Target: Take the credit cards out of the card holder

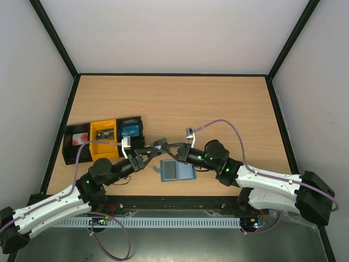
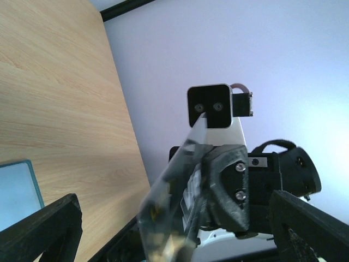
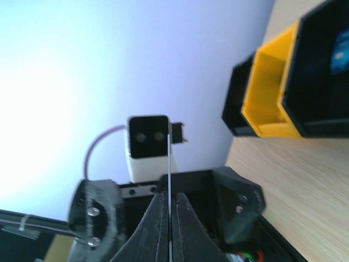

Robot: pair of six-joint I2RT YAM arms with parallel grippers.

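Observation:
The teal-blue card holder (image 1: pixel 175 171) lies open and flat on the table near the front edge; its corner shows in the left wrist view (image 2: pixel 16 191). My right gripper (image 3: pixel 169 210) is shut on a thin credit card (image 3: pixel 169 164), seen edge-on, held in the air above and left of the holder. In the left wrist view the same card (image 2: pixel 172 207) is dark and blurred. My left gripper (image 2: pixel 174 224) is open, its fingers (image 2: pixel 41 229) wide apart on either side of the card. In the top view both grippers (image 1: pixel 162 148) meet nose to nose.
A row of box trays stands at the left: black (image 1: pixel 76 143), yellow (image 1: pixel 103 136), and black with a blue item (image 1: pixel 131 131). They also show in the right wrist view (image 3: pixel 272 93). A black frame edges the table.

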